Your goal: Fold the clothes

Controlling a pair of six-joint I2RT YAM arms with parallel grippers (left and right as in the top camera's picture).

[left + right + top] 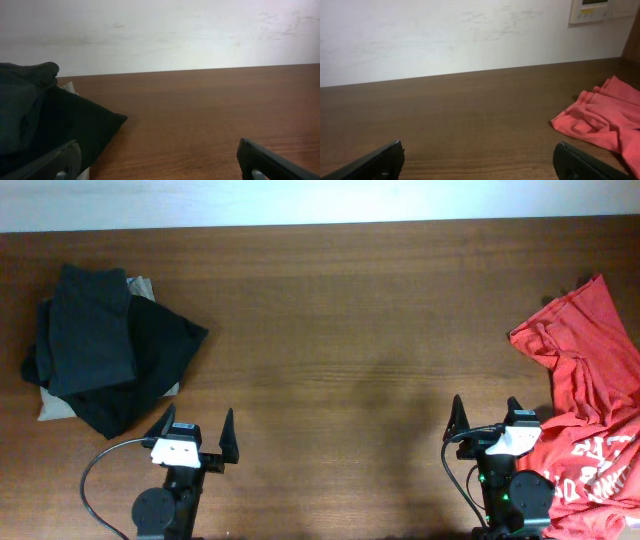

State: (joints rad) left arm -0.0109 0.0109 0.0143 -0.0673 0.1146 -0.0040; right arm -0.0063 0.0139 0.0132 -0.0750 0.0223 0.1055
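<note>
The red-orange T-shirt lies crumpled at the table's right edge, its white lettering showing near the front right corner. It also shows in the right wrist view at the right. My right gripper is open and empty, just left of the shirt near the front edge. My left gripper is open and empty near the front edge at the left, apart from the shirt.
A pile of black garments lies on a beige cloth at the table's left, just behind my left gripper; the black pile also shows in the left wrist view. A white wall runs behind the table's far edge.
</note>
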